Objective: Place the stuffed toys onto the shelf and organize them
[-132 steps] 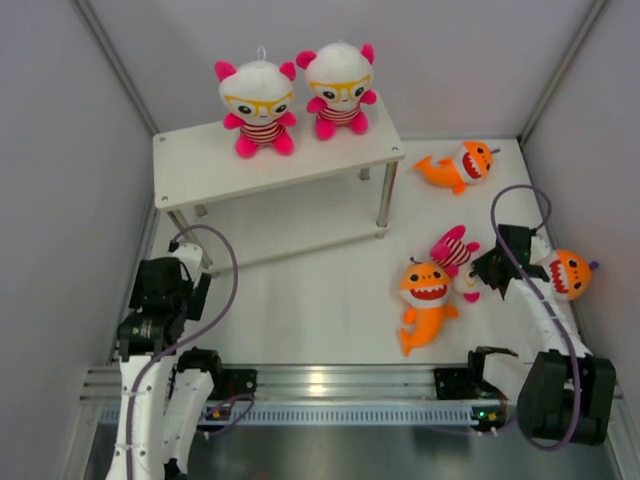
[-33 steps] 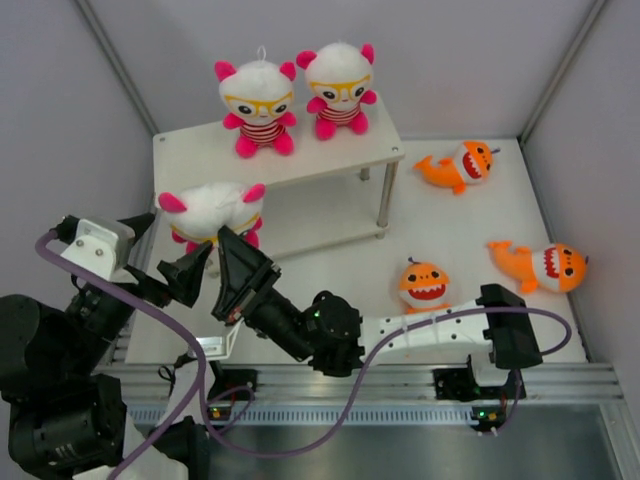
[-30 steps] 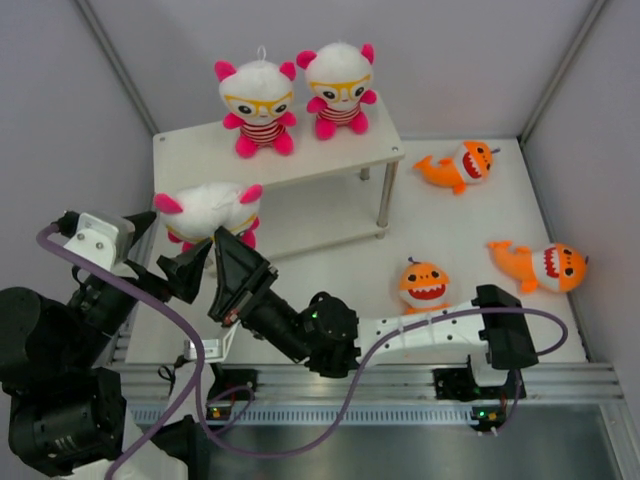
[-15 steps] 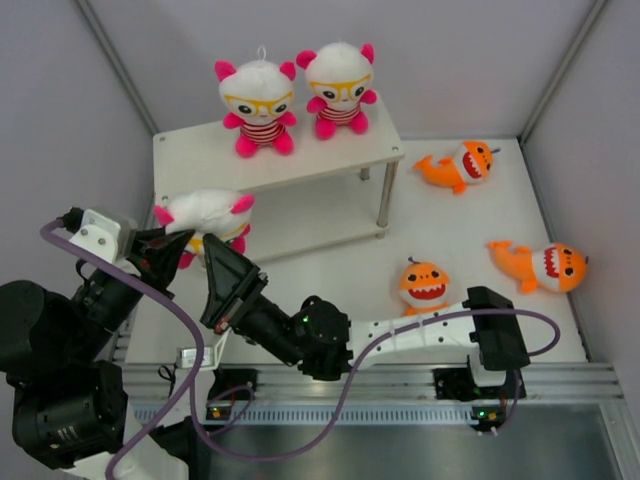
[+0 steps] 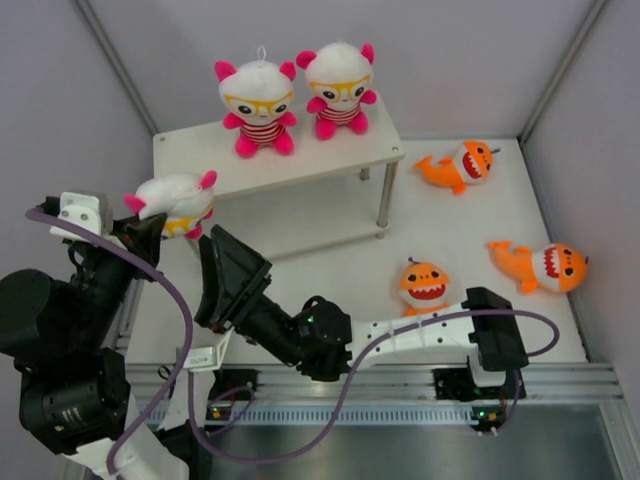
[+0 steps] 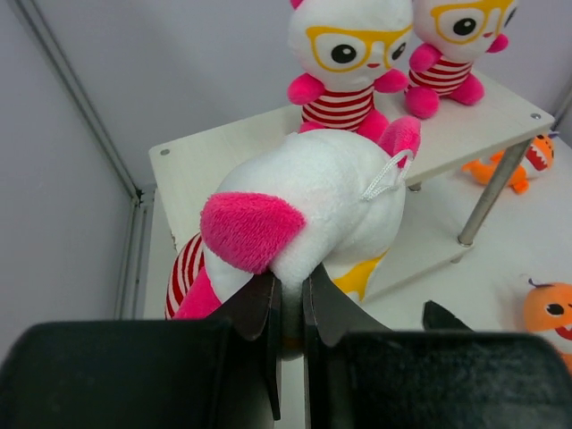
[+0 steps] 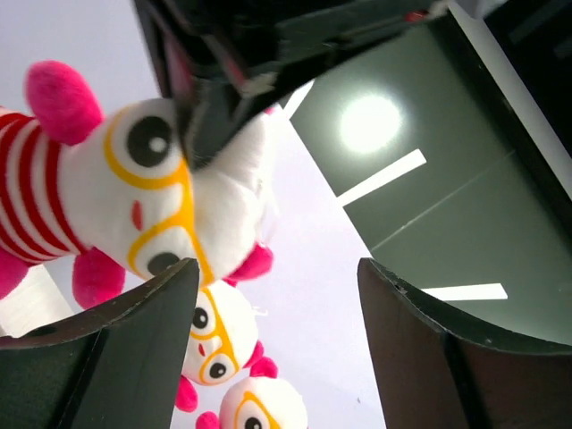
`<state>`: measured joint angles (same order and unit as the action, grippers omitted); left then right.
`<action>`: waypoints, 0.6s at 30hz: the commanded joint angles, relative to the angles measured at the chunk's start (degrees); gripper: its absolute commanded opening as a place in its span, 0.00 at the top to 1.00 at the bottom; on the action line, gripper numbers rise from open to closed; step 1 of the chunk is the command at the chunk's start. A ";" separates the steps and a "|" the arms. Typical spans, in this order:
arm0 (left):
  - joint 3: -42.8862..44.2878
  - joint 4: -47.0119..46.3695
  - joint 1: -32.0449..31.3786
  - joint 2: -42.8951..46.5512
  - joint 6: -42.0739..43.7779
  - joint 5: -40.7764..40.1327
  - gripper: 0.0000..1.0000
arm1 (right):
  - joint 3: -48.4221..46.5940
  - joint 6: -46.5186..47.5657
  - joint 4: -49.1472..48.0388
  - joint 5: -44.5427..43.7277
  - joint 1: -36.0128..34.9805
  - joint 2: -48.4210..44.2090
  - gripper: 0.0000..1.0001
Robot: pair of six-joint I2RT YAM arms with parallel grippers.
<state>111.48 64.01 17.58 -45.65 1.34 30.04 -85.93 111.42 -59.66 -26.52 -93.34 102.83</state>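
Pinched by the head in the tightly closed left gripper [image 6: 286, 299]: a white bear [image 6: 313, 192], face hidden from the left wrist camera, raised at the shelf's [image 5: 300, 162] front-left corner; height above it unclear. Just below, spread apart and empty: the right gripper [image 7: 277, 268].

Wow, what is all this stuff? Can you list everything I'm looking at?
Bears on shelf: two, white with pink ears, yellow glasses, striped shirts; sitting side by side on the top tier.
Held bear: one, same colours; in the air near the shelf's front left corner.
Sharks: three, orange; lying on the table, right of the shelf.
Shelf: one, white, silver legs; back left.
Table: one, white.
Left hand: one, black; shut on the held bear.
Right hand: one, black; open, close by that bear.
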 commanded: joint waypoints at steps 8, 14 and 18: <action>1.81 -11.97 0.35 -6.47 -7.05 -5.79 1.00 | 5.94 -5.05 -16.64 -8.54 -0.97 -8.33 0.26; 2.43 -17.50 0.43 -10.77 -12.41 -3.94 1.00 | 13.15 -19.20 -11.80 -13.20 -0.88 -19.49 0.27; 2.25 -20.15 0.35 -14.37 -13.30 -2.01 1.00 | 17.63 -27.02 -6.28 -13.29 -0.44 -26.97 0.27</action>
<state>112.60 51.27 17.58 -57.95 -9.26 25.96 -70.32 93.67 -68.51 -37.76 -93.36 80.82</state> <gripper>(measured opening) 0.104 0.733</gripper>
